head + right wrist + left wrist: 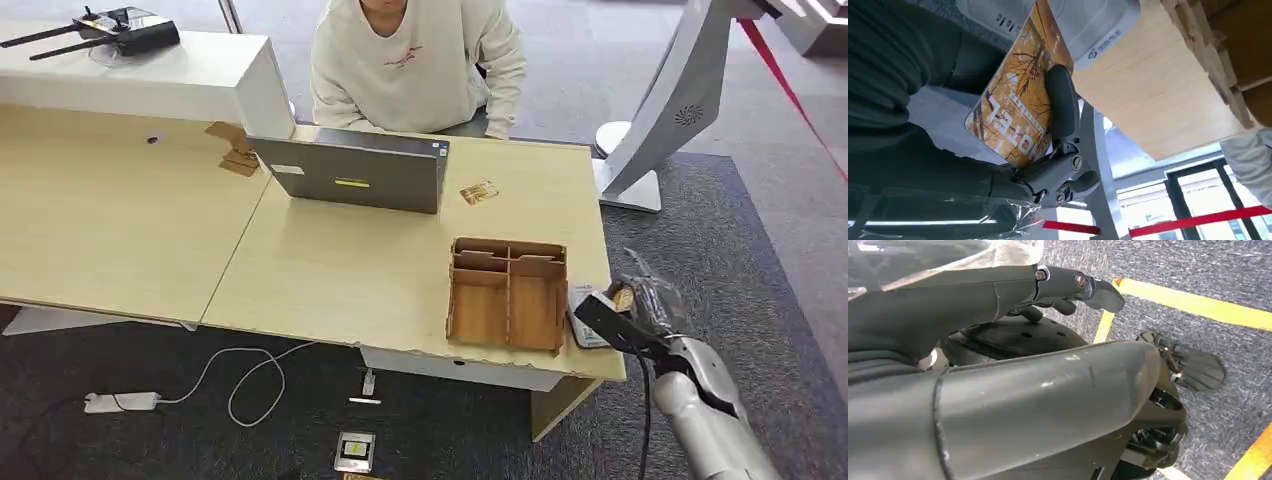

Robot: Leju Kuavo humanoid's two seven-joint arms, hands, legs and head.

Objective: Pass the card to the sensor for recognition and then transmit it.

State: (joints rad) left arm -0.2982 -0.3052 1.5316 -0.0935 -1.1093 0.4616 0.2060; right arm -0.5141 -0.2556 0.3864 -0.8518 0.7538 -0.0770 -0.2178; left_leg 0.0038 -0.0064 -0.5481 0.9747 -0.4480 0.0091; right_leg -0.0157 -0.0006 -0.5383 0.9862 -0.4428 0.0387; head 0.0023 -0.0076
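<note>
Your right hand (628, 312) hovered at the table's (330, 270) right front corner, just beside the wooden organizer tray (507, 293). In the right wrist view the hand (973, 150) pinched the card (1018, 107), an orange one printed with bare branches and white lettering, between the thick thumb and a darker finger (1063, 102) pressed flat on its face. The card's far edge reached over the grey sensor (1083, 25) lying on the tabletop; whether card and sensor touched, you could not tell. In the head view the sensor (583, 318) sat at the table edge, directly beside the tray, partly covered by the hand.

A second card (479, 192) lay flat farther back on the table, near the open laptop (352, 175). A person in a cream sweatshirt (415, 60) sat behind the laptop, facing you.

Your left hand (1063, 290) hung beside the body over grey carpet (1228, 275) marked with yellow lines. Its fingers were curled loosely and apart, and held nothing that the frame showed.
</note>
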